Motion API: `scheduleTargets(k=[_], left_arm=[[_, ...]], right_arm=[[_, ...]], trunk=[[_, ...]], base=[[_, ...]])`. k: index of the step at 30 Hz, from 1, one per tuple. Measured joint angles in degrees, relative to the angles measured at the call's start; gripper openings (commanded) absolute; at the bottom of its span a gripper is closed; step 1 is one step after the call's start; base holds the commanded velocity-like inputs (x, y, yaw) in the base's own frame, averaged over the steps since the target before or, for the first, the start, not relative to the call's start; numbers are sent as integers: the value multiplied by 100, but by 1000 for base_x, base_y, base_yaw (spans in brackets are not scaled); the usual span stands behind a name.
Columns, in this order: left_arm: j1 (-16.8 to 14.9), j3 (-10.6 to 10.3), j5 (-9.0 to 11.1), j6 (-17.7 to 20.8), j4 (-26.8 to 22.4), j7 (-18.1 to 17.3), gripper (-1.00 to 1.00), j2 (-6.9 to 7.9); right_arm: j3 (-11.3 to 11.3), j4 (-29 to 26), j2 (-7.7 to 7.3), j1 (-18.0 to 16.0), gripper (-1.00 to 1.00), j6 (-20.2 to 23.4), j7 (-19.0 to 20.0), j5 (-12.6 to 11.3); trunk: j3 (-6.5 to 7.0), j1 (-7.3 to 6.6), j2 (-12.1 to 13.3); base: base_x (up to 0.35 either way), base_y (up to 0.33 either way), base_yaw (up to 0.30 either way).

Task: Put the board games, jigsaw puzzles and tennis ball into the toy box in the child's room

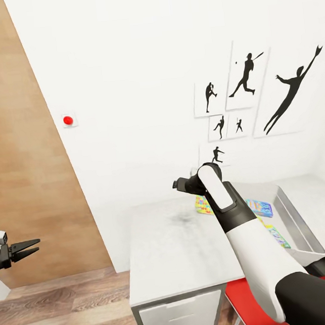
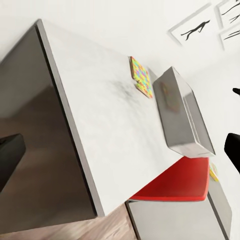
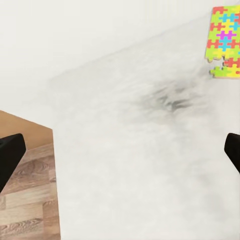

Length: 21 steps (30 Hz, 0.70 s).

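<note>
A multicolour jigsaw puzzle lies flat on the pale grey table near the wall. To its right stands the grey toy box, holding a blue board game and a white-green one. My right gripper hovers open over the bare tabletop, left of the puzzle, with nothing between its fingers. My left gripper is open and empty, off the table's left end, in front of the door. The tennis ball and the bed are out of view.
A brown wooden door is at the left, with a red button on the white wall beside it. A red chair is tucked under the table's front. White drawers sit below the top. Silhouette pictures hang above.
</note>
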Motion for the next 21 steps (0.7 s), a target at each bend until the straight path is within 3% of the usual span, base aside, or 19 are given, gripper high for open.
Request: scheduleTargets(k=[12,21], left_arm=[[0,0,0,0,0,0,100,0],[0,-1,0,1,0,0,100,-8]], right_arm=[[-7,15,0,3,100,-3,4,9],[-5,18,0,1,100,-1,4,9]], trunk=[[0,-1,0],[-5,-2,0]], base=[[92,103,0],[253,8,0]])
